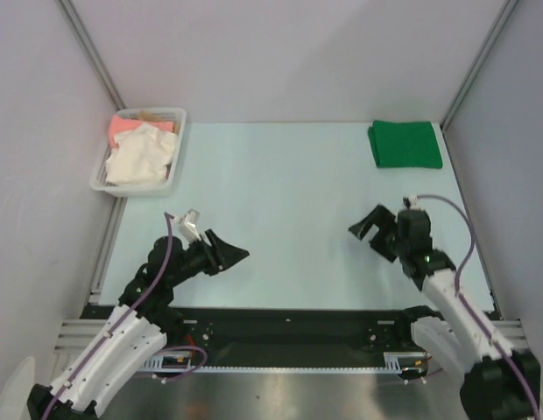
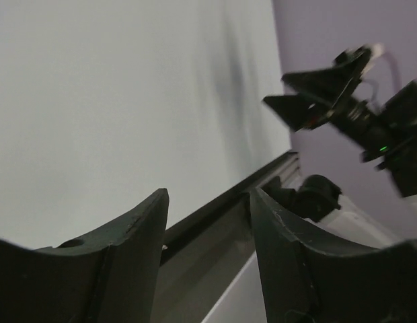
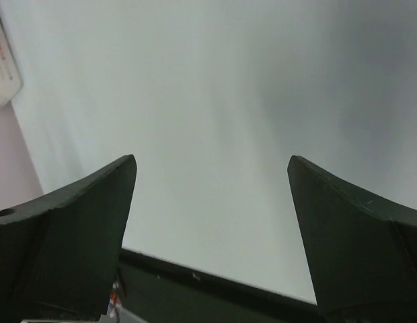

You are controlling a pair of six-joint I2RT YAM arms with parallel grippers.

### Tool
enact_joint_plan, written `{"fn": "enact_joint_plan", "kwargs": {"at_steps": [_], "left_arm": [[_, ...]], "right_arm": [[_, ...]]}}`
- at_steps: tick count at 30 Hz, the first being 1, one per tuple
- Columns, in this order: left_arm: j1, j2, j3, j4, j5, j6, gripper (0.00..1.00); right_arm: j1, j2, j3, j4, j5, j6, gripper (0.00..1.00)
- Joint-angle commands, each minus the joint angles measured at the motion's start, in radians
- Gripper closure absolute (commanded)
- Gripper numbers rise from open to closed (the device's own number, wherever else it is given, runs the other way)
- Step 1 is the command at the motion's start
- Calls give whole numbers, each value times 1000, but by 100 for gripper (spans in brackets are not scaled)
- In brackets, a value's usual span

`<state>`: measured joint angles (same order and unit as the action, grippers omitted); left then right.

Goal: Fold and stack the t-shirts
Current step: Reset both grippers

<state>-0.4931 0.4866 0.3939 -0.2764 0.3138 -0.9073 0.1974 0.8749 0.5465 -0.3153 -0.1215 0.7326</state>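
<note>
Nearest the lens, at the bottom of the overhead view, stand the 2 arms, bolted along the near edge. The left arm [image 1: 123,332] reaches up and to the right, and the right arm [image 1: 455,306] reaches up and to the left, so the 2 claws face each other across the middle.

Beyond them the pale tabletop [image 1: 289,192] fills most of the view, and no cloth lies on its central stretch between the claws.

At the far left corner sits a white lattice basket [image 1: 178,156]. A cream-white t-shirt [image 1: 140,157] lies crumpled inside it and fills most of it. A salmon-pink t-shirt [image 1: 124,128] shows behind that one at the far left of the basket, partly covered by it.

At the far right corner, well apart from the basket, a green t-shirt [image 1: 405,144] lies folded into a flat, neat rectangle on the tabletop.

The right claw [image 1: 366,226] hangs above the tabletop at the near right. In its own wrist view [image 3: 212,168] the jaws are spread wide, with only bare surface between them, so it grips nothing.

The left claw [image 1: 229,254] sits at the near left, tilted toward the right. In its wrist view [image 2: 208,202] the jaws stand partly apart with a clear gap, and nothing is held. That same view catches the right claw [image 2: 299,91] across the way.
</note>
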Motion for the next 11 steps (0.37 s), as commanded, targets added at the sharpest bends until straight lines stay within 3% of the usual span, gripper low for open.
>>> {"fn": "enact_joint_plan", "kwargs": {"at_steps": [1, 7, 8, 11], "left_arm": [[-4, -127, -180, 231, 112, -252, 43], [-2, -549, -389, 272, 123, -474, 39], [-2, -627, -455, 305, 137, -534, 39], [-2, -547, -529, 518, 206, -593, 39]], "right_arm": [[31, -313, -202, 43, -173, 336, 0], [40, -836, -336, -264, -162, 470, 0], [39, -840, -338, -275, -174, 473, 0], [39, -717, -327, -219, -298, 420, 0]]}}
